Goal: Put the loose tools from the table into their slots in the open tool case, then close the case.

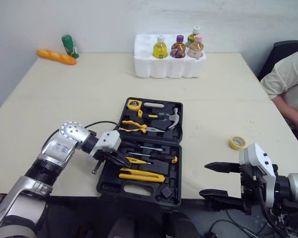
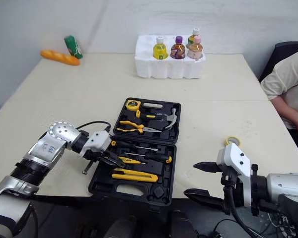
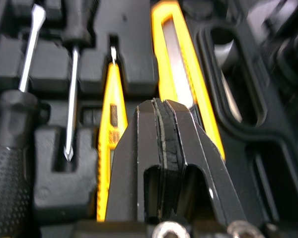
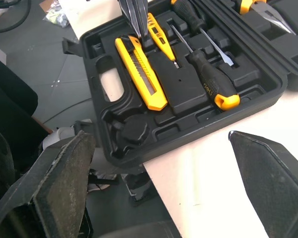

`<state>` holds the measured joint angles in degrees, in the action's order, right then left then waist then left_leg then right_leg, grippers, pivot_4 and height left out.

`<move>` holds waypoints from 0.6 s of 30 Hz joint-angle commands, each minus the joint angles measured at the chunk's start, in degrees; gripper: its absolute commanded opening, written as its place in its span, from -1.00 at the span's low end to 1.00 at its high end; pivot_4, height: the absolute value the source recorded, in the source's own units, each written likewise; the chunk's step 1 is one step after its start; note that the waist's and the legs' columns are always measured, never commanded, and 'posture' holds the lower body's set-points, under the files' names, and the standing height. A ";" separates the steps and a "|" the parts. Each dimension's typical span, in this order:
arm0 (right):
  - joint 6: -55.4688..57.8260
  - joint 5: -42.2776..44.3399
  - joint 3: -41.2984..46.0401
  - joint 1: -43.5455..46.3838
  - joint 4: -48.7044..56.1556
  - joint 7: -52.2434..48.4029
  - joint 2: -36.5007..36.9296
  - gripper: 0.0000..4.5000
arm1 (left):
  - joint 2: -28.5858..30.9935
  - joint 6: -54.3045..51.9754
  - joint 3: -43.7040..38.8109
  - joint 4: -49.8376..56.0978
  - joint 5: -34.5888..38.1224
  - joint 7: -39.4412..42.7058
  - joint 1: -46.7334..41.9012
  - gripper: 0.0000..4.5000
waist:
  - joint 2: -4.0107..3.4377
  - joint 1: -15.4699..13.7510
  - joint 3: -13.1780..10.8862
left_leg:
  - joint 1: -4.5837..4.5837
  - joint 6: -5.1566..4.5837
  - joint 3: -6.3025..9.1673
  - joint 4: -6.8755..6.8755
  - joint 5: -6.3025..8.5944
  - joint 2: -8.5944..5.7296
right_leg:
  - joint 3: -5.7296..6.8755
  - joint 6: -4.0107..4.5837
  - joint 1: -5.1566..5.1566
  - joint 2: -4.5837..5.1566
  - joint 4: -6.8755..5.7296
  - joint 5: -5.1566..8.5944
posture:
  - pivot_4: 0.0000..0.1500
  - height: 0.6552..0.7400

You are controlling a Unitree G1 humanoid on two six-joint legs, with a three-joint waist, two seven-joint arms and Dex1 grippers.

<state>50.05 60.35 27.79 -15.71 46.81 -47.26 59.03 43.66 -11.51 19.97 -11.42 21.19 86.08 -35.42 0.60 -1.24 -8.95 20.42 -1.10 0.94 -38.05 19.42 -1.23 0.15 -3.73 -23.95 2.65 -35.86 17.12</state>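
While shut, empty left claw [image 3: 162, 106] hangs over tool case [image 1: 107, 186], right claw [image 1: 204, 179] gapes beside it; slotting step, grey tool [image 1: 96, 167] left of case likely next.

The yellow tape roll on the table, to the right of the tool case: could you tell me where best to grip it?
Probably from straight above: the yellow tape roll lies flat on the table, so pinch its ring wall, one finger in the hole and one outside. The open right gripper is the nearer.
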 commanded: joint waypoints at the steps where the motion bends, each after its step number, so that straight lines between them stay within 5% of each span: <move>1: -0.57 1.44 0.47 0.34 0.78 -0.12 -0.34 1.00 | -0.25 -4.84 -2.37 5.08 5.03 5.36 -0.17 -0.95 | 0.03 -0.05 -0.03 | 0.10 0.02 0.00 -0.03 0.00 0.00 | 0.00 -0.05 -0.02 0.01 0.01 -0.03 | 1.00 0.92; 7: -0.38 1.69 0.11 0.69 0.67 -0.06 -0.19 1.00 | -2.65 -9.51 0.68 11.65 4.55 1.86 1.05 -0.95 | 0.07 -0.33 -0.14 | 0.21 -0.27 0.03 -0.03 0.19 -0.03 | -0.02 -0.20 0.10 0.07 0.61 -0.11 | 1.00 0.92; 18: -0.10 1.73 0.67 0.57 0.53 -0.41 0.35 1.00 | -3.92 -2.80 6.74 7.31 -9.35 -1.50 2.54 -0.95 | 0.00 -0.15 -0.28 | 0.05 -0.26 0.03 -0.02 0.17 -0.03 | -0.04 -0.19 0.14 0.06 0.38 -0.11 | 1.00 0.92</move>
<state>50.09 60.99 27.49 -15.09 46.78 -47.21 59.05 38.99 -17.06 24.92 -3.07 16.13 84.62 -33.41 0.60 -1.39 -9.23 20.46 -1.36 0.98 -38.07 19.59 -1.25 0.11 -3.92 -23.81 2.71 -35.48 17.01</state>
